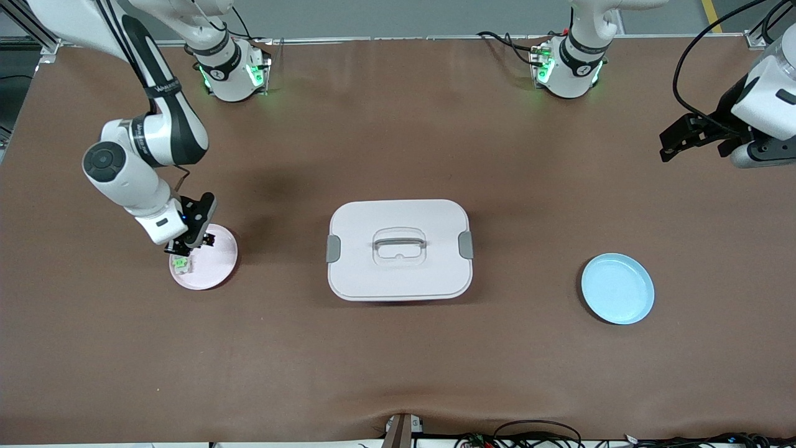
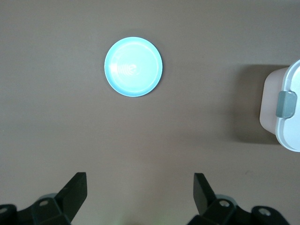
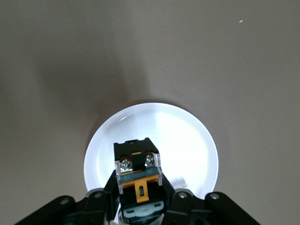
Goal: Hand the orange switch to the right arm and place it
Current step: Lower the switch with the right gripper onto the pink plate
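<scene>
A white lidded box (image 1: 398, 249) sits mid-tabletop (image 1: 398, 361); a blue plate (image 1: 617, 288) at its 4 o'clock, a pink plate (image 1: 214, 261) at 9, under a held green switch (image 1: 180, 264).

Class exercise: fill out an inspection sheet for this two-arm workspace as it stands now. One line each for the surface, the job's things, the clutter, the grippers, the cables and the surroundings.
Surface: brown table, flat and unmarked.
Job's things: orange switch clamped in the right gripper, over the pink plate; the switch also has a green part; that plate is empty.
Clutter: white lidded box mid-table; blue plate toward the left arm's end, nothing on it.
Grippers: right shut on the switch; left gripper open, waiting above bare table.
Cables: black leads at both arm bases and along the table's near edge.
Surroundings: grey floor past the table.
</scene>
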You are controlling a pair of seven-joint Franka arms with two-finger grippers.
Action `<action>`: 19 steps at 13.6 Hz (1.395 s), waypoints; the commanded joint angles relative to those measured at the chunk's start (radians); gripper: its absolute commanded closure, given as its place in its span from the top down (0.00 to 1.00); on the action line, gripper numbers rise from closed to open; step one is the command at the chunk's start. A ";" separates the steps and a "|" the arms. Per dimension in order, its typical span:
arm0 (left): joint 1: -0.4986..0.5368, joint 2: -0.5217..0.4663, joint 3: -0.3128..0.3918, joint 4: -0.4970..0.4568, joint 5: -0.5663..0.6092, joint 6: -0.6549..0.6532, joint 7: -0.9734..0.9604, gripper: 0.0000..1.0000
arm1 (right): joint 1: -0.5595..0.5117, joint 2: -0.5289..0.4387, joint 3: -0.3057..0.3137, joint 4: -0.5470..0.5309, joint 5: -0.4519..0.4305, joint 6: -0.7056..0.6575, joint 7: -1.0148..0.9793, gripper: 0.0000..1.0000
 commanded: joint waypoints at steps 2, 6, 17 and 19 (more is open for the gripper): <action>0.000 -0.016 0.004 -0.020 -0.003 0.018 0.021 1.00 | -0.024 0.071 0.013 0.009 -0.047 0.056 -0.014 0.00; 0.000 -0.011 0.004 -0.015 -0.003 0.031 0.020 1.00 | -0.064 0.135 0.013 0.019 -0.124 0.086 -0.014 0.00; 0.000 -0.013 0.004 -0.015 -0.003 0.038 0.021 1.00 | -0.075 0.246 0.013 0.047 -0.161 0.173 0.003 0.00; -0.003 -0.010 0.004 -0.015 -0.003 0.041 0.020 1.00 | -0.078 0.247 0.014 0.052 -0.158 0.166 0.029 1.00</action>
